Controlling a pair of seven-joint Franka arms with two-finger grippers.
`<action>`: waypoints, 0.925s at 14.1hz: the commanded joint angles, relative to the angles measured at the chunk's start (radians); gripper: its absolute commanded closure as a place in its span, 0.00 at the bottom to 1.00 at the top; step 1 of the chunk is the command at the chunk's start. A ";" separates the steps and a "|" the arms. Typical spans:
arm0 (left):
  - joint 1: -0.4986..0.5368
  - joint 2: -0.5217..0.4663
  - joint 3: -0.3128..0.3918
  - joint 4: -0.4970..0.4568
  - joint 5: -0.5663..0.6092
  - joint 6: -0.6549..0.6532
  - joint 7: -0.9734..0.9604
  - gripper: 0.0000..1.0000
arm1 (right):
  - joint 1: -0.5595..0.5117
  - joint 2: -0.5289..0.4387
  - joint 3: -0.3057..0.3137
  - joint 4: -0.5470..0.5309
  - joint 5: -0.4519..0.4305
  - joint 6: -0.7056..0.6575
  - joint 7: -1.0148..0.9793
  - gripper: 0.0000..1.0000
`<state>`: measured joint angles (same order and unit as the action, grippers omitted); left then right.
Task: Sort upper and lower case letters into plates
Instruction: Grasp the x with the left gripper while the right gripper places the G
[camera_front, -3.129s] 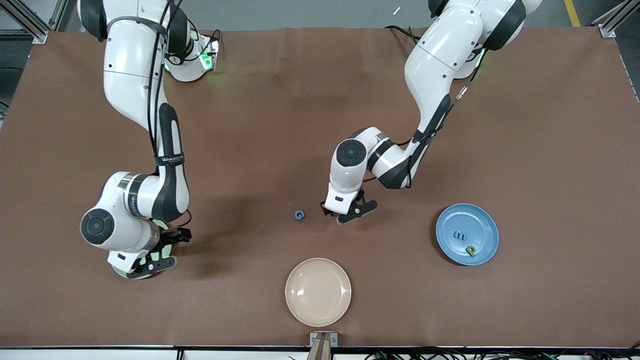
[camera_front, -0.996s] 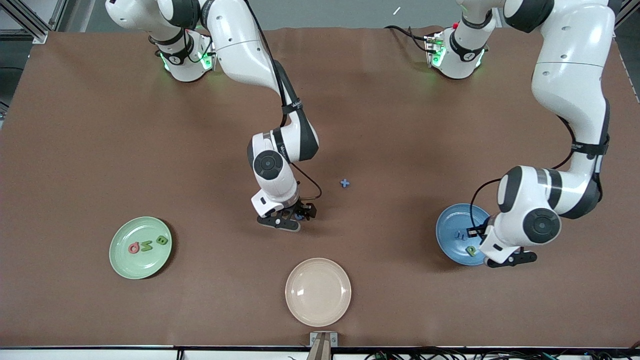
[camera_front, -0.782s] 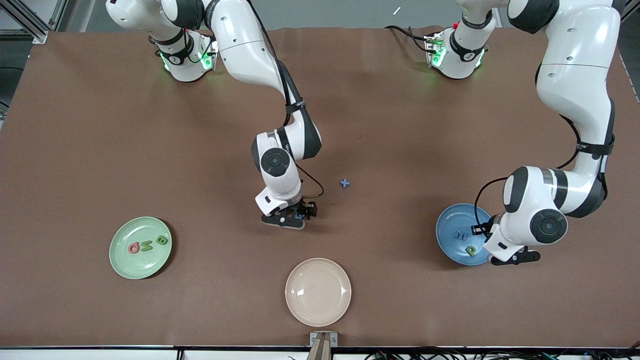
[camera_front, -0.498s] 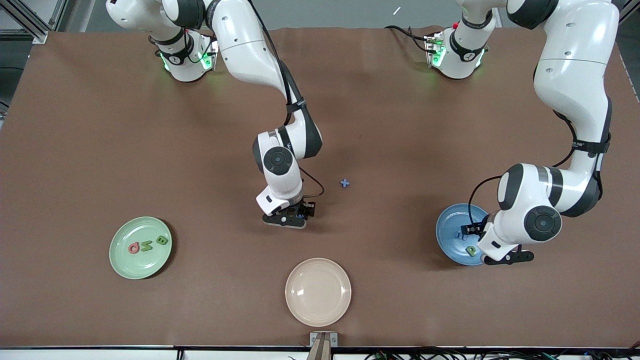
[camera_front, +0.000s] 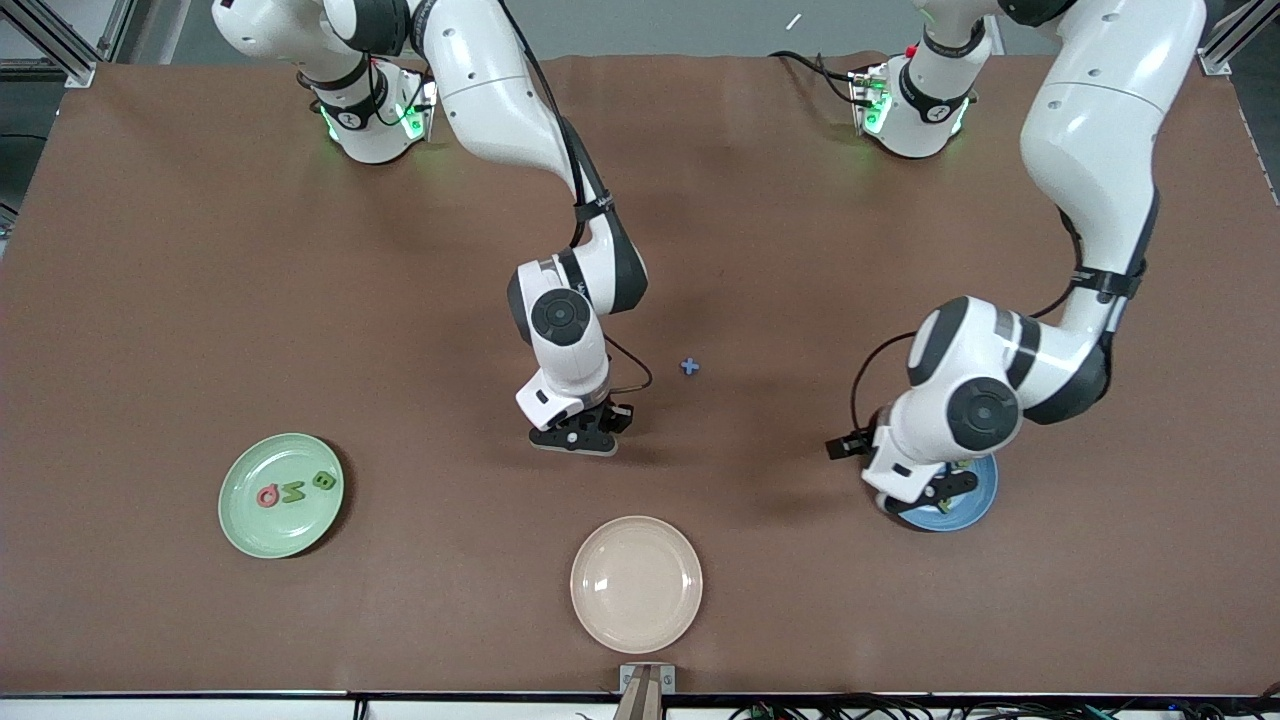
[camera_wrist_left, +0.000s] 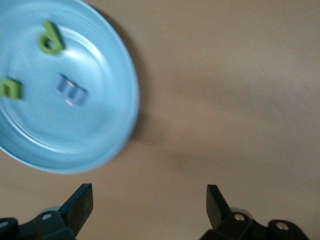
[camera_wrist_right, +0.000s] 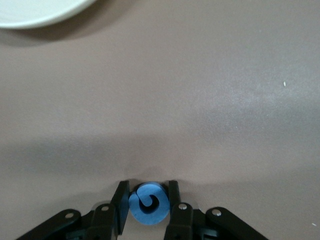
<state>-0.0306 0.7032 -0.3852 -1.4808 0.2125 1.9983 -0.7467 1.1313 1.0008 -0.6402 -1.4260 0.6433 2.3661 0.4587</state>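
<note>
Small round blue toy letter (camera_wrist_right: 148, 202) sits on the brown surface (camera_front: 800, 250) mid-table, clamped in the right pincer (camera_wrist_right: 146, 206). Left pincer (camera_wrist_left: 149, 207), fingers spread, hangs over the medium-blue rimmed plate (camera_wrist_left: 120, 65) holding two green letters (camera_wrist_left: 50, 41) and one blue letter (camera_wrist_left: 71, 90).

Pale green plate (camera_front: 281, 495) holding three letters (camera_front: 295, 491) — red, green, green, cream-beige plate (camera_front: 636, 584) nearest the camera, right gripper (camera_front: 577, 437) mid-table, left gripper (camera_front: 925, 492) over the blue plate (camera_front: 975, 500).
</note>
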 joint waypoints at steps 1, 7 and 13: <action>-0.052 -0.027 0.005 -0.015 0.001 -0.004 -0.109 0.00 | -0.030 -0.013 0.002 -0.019 -0.011 -0.019 -0.002 0.97; -0.095 -0.016 -0.032 0.001 -0.008 0.065 -0.324 0.00 | -0.140 -0.076 -0.073 -0.008 -0.013 -0.189 -0.271 0.98; -0.201 0.022 -0.024 0.000 0.004 0.192 -0.465 0.00 | -0.189 -0.099 -0.185 -0.021 -0.007 -0.286 -0.567 0.98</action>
<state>-0.1850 0.7113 -0.4181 -1.4775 0.2123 2.1479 -1.1396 0.9662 0.9395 -0.8230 -1.4185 0.6437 2.0998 -0.0237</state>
